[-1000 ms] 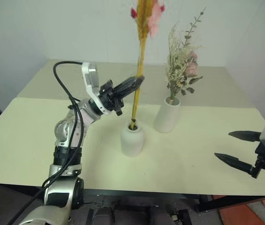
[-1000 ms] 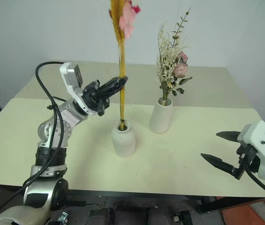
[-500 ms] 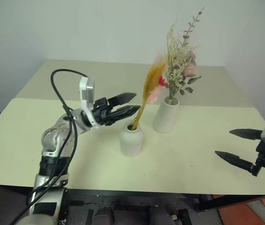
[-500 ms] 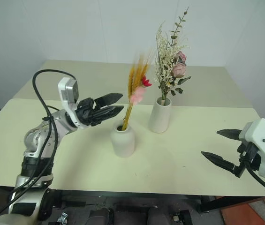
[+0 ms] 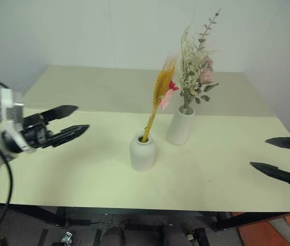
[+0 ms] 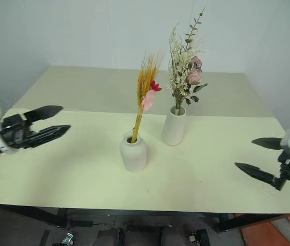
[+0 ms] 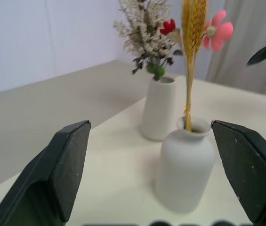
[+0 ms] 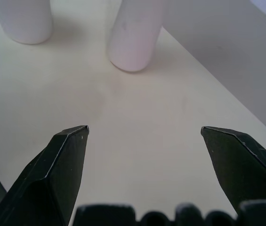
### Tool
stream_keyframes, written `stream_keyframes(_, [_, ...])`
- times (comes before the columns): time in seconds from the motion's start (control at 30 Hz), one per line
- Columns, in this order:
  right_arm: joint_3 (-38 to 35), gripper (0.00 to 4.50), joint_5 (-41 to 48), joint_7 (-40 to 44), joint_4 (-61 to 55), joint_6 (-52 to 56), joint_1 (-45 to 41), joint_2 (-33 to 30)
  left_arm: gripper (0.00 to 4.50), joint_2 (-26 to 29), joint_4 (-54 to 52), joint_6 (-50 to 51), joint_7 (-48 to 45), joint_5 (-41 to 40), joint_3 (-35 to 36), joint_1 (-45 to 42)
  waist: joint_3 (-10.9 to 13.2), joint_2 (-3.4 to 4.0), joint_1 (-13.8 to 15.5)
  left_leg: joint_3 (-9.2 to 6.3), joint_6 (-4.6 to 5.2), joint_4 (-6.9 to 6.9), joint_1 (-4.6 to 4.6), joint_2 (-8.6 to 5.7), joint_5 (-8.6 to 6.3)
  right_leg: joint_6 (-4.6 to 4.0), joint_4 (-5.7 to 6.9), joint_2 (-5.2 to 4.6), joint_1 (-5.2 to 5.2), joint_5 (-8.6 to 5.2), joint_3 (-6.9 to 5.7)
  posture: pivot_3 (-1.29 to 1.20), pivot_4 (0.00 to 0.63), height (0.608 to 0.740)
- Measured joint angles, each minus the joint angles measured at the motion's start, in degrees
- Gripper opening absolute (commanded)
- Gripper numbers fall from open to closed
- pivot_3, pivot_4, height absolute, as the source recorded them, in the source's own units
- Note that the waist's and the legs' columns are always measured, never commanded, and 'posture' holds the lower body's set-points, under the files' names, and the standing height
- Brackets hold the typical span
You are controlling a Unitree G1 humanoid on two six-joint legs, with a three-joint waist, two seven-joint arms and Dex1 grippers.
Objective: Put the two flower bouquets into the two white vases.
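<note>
The slim yellow-orange spray [image 5: 159, 94] with small pink and red blooms stands in the short rounded white vase [image 5: 142, 151] mid-table, leaning right. Just behind and to its right, the bushy cream bunch [image 5: 195, 69] with a pink rose sits in the taller white vase [image 5: 180, 125]. My left gripper [image 5: 75, 119] hangs open and empty at the table's left, well clear of the short vase [image 7: 184, 171]. My right gripper [image 5: 272, 154] is open and empty at the right edge, pointing toward both vases [image 8: 135, 33].
The cream table [image 5: 98, 169] has a seam across its middle, and a second tabletop section [image 5: 103, 84] runs back to the white wall. Bare surface lies on both sides of the vases.
My left gripper opened off the yellow-orange spray's stem and drew far back to the left. The spray dropped deeper into the short vase and now leans right. The right gripper shifted slightly right.
</note>
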Motion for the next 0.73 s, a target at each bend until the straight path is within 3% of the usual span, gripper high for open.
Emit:
stream_keyframes(0.1, [-0.2, 4.50, -1.0, 1.8, 4.3, -0.9, -1.6, -2.5, 4.44, 4.3, -0.7, -0.4, -3.1, 2.8, 5.1, 6.7, 0.0, 0.01, -0.1, 0.06, -0.01, -0.06, 0.05, 0.05, 0.00, -0.09, -0.02, -0.02, -0.04, -0.02, -0.02, 0.00, 0.150, 0.740])
stream_keyframes(0.27, [-0.4, 4.50, -2.0, 4.0, 10.0, -1.8, -3.2, -4.5, 4.44, 5.1, 0.0, -2.4, -5.5, 4.9, 9.3, 10.0, 0.0, 0.01, 0.2, 0.12, -0.43, -0.10, 0.06, 0.11, -0.26, -0.14, -0.04, -0.05, -0.08, -0.06, -0.06, 0.00, 0.150, 0.740])
stream_keyframes(0.73, [-6.0, 4.50, -3.6, 7.5, 10.1, -0.9, 0.3, -4.0, 4.44, 5.1, 3.4, -5.4, -6.1, 7.2, 6.9, 8.5, 0.0, 0.02, -0.2, 0.22, -0.45, -0.16, 0.08, 0.16, -0.27, -0.14, -0.01, 0.00, -0.10, -0.05, -0.05, 0.00, 0.150, 0.740])
